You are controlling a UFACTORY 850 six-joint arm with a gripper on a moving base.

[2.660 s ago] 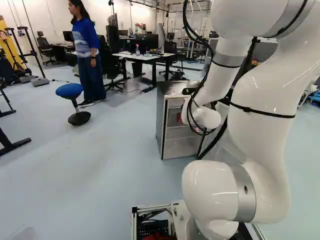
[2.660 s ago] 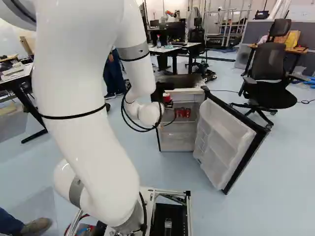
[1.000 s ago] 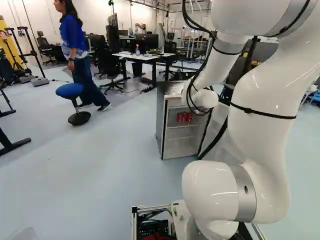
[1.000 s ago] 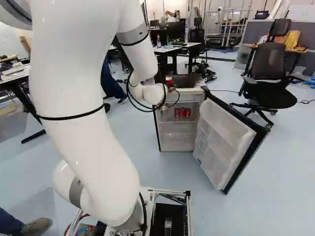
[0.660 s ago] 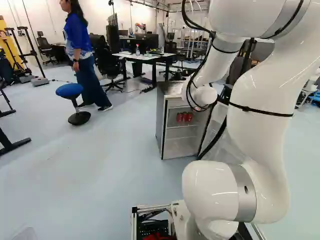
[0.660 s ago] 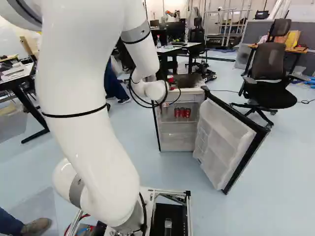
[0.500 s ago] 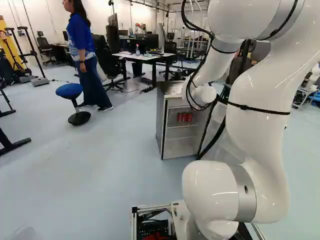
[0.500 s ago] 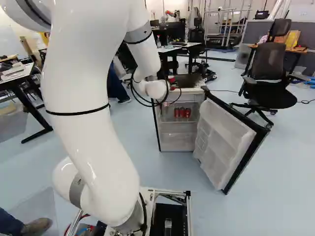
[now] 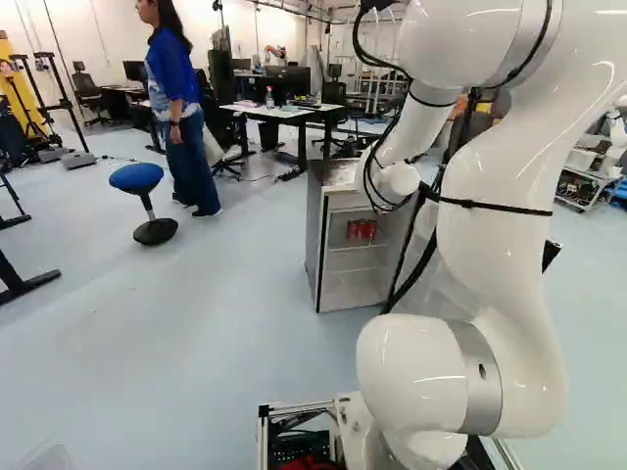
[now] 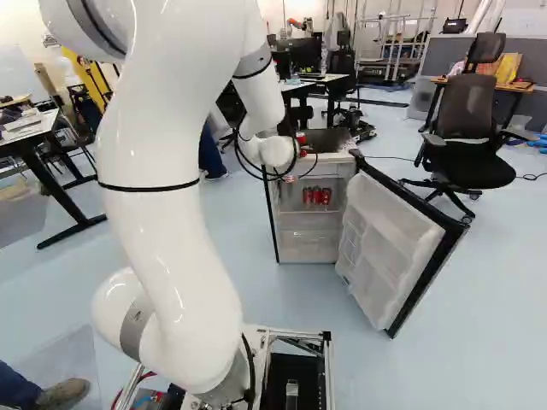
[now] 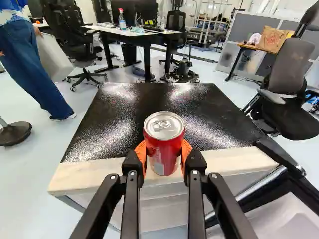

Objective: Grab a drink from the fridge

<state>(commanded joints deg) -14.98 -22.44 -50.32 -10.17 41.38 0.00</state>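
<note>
This looks like a robot lab with office things in it. A big white robot arm (image 10: 162, 222) stands on a metal frame (image 10: 299, 336), and black wires (image 10: 256, 175) loop around it. Farther back are a desk (image 11: 130, 33) with dark computer screens (image 11: 146, 15) on it and chairs with wheels (image 11: 75, 37). There are also tall metal bars (image 10: 402, 41), a black stand (image 9: 65, 93) and a cart with shelves (image 9: 585, 188). Low gray walls (image 11: 242, 40) stand near one side. The floor (image 9: 176, 343) is smooth and pale blue, and the big wall (image 9: 93, 29) is white.
</note>
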